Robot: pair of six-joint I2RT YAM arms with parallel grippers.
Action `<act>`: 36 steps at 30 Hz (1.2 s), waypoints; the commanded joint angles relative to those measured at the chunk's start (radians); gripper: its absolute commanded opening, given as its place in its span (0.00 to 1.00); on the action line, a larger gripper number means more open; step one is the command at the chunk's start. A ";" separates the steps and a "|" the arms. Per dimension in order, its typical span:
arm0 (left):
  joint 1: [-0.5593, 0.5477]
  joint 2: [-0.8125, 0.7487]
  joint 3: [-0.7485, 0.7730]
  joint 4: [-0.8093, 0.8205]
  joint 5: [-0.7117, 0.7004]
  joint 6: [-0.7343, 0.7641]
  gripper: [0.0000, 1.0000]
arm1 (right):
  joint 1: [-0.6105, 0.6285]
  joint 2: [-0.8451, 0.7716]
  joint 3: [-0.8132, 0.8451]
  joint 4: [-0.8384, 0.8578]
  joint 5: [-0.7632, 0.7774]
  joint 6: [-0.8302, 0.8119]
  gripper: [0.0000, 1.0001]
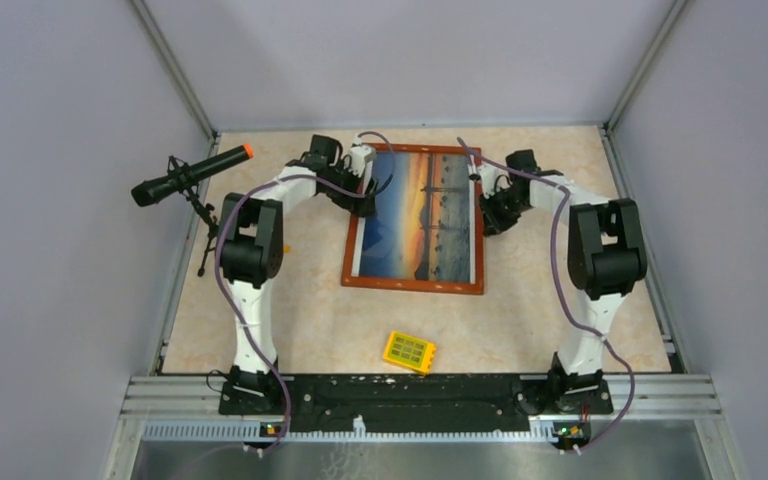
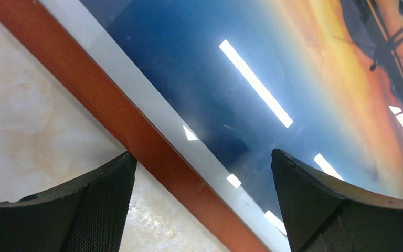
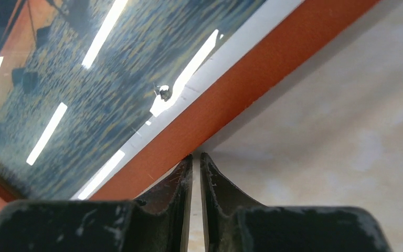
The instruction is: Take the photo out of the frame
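I see the frame [image 1: 415, 286] lying flat and face up on the table [image 1: 310, 320], with the photo [image 1: 420, 215] still inside it, its white margin showing along the left and right sides of the reddish-brown border and strip-light reflections across its surface. My left gripper [image 1: 363, 195] is at the frame's left side, near the far corner, and is spread wide. In the left wrist view one finger [image 2: 99, 205] sits over bare table outside the border and the other over the blue part of the print, so the border runs between them; it has hold of nothing. My right gripper [image 1: 487, 205] is at the frame's right side, also toward the far end. Its fingers [image 3: 162, 199] are drawn almost together with only a sliver of gap, the tips right at the border's outer edge, and I see nothing caught between them. A yellow block [image 1: 409, 352] lies near the frame's near edge. A telescope [image 1: 188, 176] stands well apart, left of the frame.
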 commanded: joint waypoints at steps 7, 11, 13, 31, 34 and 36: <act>-0.072 0.167 0.208 -0.040 0.184 -0.034 0.99 | 0.243 0.068 -0.088 -0.129 -0.177 0.094 0.14; -0.114 0.205 0.247 -0.052 0.192 -0.004 0.99 | 0.312 0.068 -0.085 -0.082 -0.206 0.147 0.15; -0.130 0.223 0.265 -0.050 0.194 0.003 0.99 | 0.345 0.070 -0.090 -0.053 -0.215 0.177 0.15; -0.281 0.393 0.517 -0.082 0.244 0.018 0.99 | 0.444 0.009 -0.144 0.252 -0.236 0.399 0.20; -0.297 0.396 0.521 -0.090 0.266 0.022 0.99 | 0.465 0.016 -0.127 0.272 -0.224 0.402 0.21; -0.308 0.395 0.521 -0.099 0.271 0.030 0.99 | 0.478 0.017 -0.117 0.293 -0.215 0.406 0.23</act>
